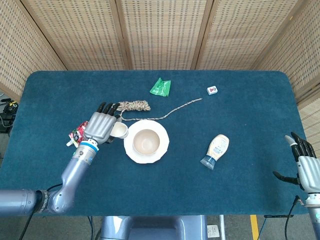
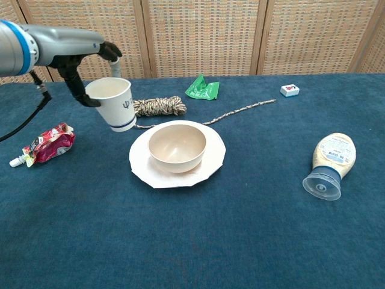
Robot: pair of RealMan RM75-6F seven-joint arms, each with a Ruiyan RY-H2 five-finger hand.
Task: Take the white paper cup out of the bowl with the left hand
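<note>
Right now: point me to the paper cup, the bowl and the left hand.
white paper cup (image 2: 116, 108), chest view, on its side wall.
bowl (image 2: 177, 146), chest view, on its inner floor.
left hand (image 1: 100, 127), head view, on the back of the hand holding the cup.

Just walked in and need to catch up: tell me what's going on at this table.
The robot's left hand holds the white paper cup in the air, tilted, to the left of the bowl. The bowl sits on a plate and now looks to have nothing in it. The right hand is open at the table's right edge, touching nothing.
</note>
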